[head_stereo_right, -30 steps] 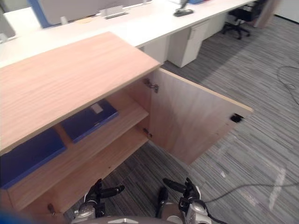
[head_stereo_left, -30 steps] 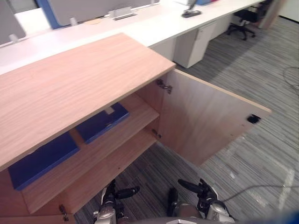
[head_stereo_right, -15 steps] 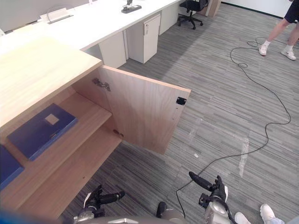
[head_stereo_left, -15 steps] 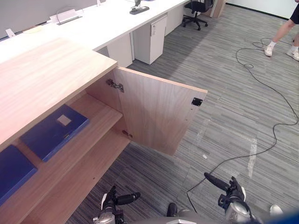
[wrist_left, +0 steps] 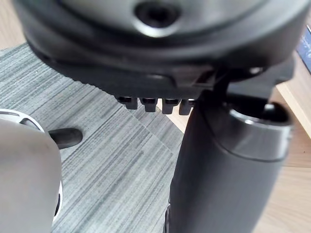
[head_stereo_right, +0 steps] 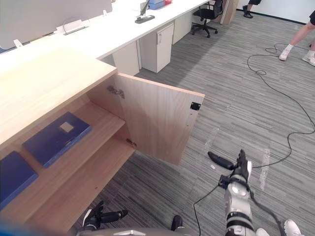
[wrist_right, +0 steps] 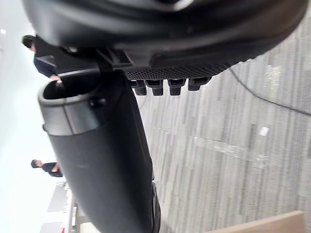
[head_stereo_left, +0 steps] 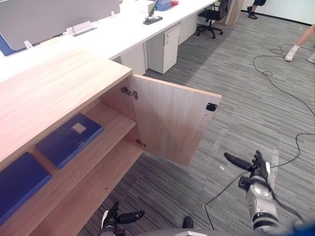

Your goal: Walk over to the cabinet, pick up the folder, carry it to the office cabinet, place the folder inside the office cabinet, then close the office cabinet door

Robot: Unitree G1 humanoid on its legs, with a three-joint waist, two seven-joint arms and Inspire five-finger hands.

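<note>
The wooden office cabinet [head_stereo_left: 54, 93] stands open at my left, its door [head_stereo_left: 172, 120] swung out toward me. A blue folder [head_stereo_left: 69, 139] with a white label lies flat on the upper shelf, and a second blue folder [head_stereo_left: 19, 179] lies further left. My right hand [head_stereo_left: 252, 169] is raised over the carpet to the right of the door's free edge, open and holding nothing. My left hand [head_stereo_left: 120, 217] hangs low in front of the lower shelf, open and holding nothing. The left wrist view shows that hand's thumb [wrist_left: 228, 170] over carpet and the cabinet's wood.
A long white desk [head_stereo_left: 123, 34] runs behind the cabinet, with a white drawer unit [head_stereo_left: 165, 46] under it and an office chair [head_stereo_left: 214, 14] further back. A person's leg [head_stereo_left: 301, 45] stands on the grey carpet at the far right.
The camera has swung right, away from the cabinet top, toward the open floor. My right hand has risen from the bottom edge, out beside the door. The folders have not moved.
</note>
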